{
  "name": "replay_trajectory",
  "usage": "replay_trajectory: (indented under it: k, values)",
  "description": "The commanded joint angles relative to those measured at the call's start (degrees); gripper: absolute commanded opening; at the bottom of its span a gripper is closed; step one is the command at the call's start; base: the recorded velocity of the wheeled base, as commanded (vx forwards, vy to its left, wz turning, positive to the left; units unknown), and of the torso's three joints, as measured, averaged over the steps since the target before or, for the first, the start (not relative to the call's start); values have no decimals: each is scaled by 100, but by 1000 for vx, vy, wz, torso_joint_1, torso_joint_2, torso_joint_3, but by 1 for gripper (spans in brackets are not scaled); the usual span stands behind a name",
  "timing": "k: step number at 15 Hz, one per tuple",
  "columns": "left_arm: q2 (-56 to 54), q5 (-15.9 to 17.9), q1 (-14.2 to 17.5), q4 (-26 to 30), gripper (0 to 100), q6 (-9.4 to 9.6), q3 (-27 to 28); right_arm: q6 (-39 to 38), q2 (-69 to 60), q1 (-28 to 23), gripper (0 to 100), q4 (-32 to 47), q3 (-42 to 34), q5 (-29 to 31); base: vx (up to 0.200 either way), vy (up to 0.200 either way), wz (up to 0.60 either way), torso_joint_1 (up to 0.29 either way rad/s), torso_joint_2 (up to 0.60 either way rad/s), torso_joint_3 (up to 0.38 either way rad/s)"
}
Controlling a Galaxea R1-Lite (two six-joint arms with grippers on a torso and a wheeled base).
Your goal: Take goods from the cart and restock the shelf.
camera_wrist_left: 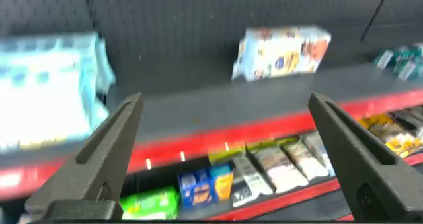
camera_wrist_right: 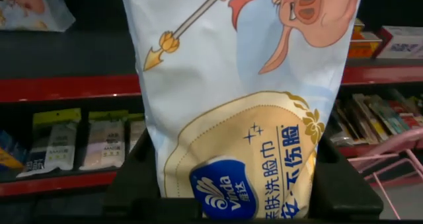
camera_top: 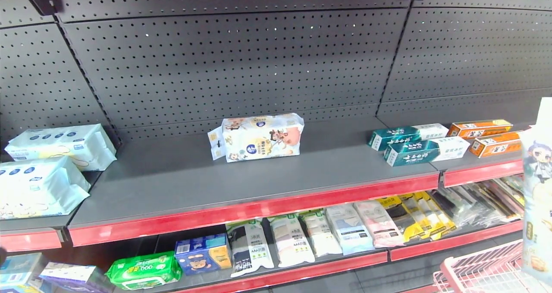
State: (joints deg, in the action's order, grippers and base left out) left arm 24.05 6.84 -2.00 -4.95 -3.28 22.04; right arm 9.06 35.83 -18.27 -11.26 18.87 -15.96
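My right gripper (camera_wrist_right: 231, 181) is clamped on a tissue pack (camera_wrist_right: 244, 85) with cartoon print, a finger pressed to each side of its lower part. In the head view the tissue pack (camera_top: 537, 189) hangs upright out in front of the shelf's right end, above the corner of the cart (camera_top: 483, 271). My left gripper (camera_wrist_left: 228, 164) is spread wide and carries nothing, facing the shelf (camera_top: 215, 176) from the front.

I judge that I am mid-carry: the pick from the cart is done and the placing is not. A matching pack (camera_top: 258, 137) lies toward the back of the middle shelf board, about midway along it, with bare board on both sides. The toothpaste boxes (camera_top: 414, 144) sit at that board's right end and on the next board; pale blue packs (camera_top: 56, 146) sit on the board to the left.

Next I should swing the pack left, lift it over the red front edge, set it just beside its twin without nudging it, then let go.
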Motion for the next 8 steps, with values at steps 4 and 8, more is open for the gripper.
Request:
replay_trajectory:
  k: [4,8]
  values:
    - [3062,169,-73,-612,100,398,1224,-291,-595,26,0,581,231,559,0,0,0,0,0,0]
    - [4283,1724,218,-1316,100,477,1347,-159,-955,316,0,1961,521,532,0,0,0,0,0,0]
